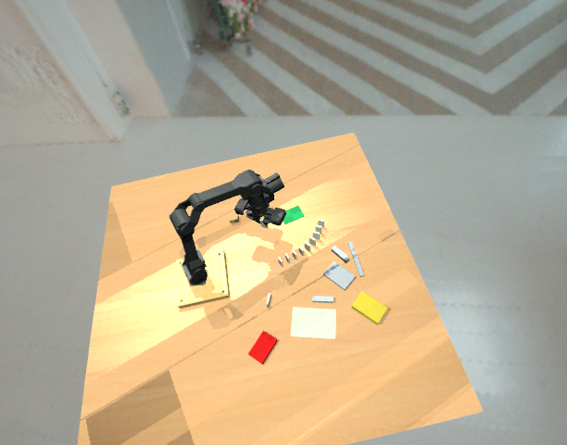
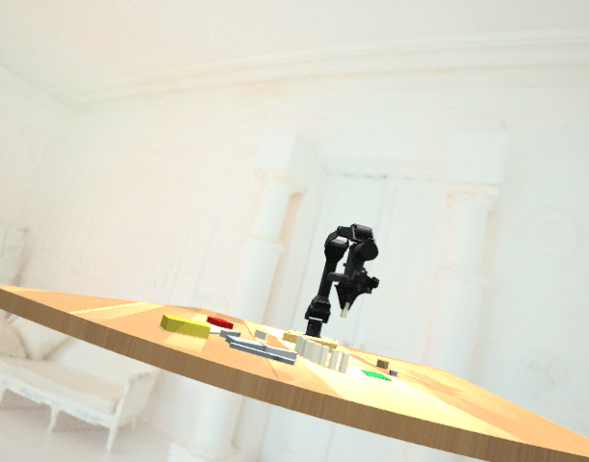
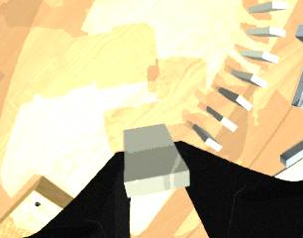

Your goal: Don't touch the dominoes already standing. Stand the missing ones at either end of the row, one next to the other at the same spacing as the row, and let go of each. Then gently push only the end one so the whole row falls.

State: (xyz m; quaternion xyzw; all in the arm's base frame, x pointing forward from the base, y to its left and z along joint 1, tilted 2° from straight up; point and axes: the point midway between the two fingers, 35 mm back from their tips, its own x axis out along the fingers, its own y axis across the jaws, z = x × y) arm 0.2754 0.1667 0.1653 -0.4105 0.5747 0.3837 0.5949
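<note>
My gripper (image 1: 264, 222) (image 2: 345, 303) (image 3: 151, 154) is shut on a pale domino (image 2: 344, 311) (image 3: 154, 184) and holds it in the air above the table. The standing dominoes form a curved row of several upright pieces, from the near-base end domino (image 1: 280, 261) to the far end domino (image 1: 321, 222) (image 2: 344, 362). The gripper is off to one side of the row, apart from it. Another pale domino (image 1: 268, 299) (image 2: 260, 334) lies apart from the row, on the side towards the red block.
A green sheet (image 1: 292, 214) (image 2: 375, 374) lies near the row's far end. Grey-blue pieces, including a flat plate (image 1: 339, 276) and long bar (image 1: 356, 259), lie beyond the row. A yellow block (image 1: 370, 307), white sheet (image 1: 313, 323), red block (image 1: 262, 347) and small brown block (image 2: 382, 364) lie around.
</note>
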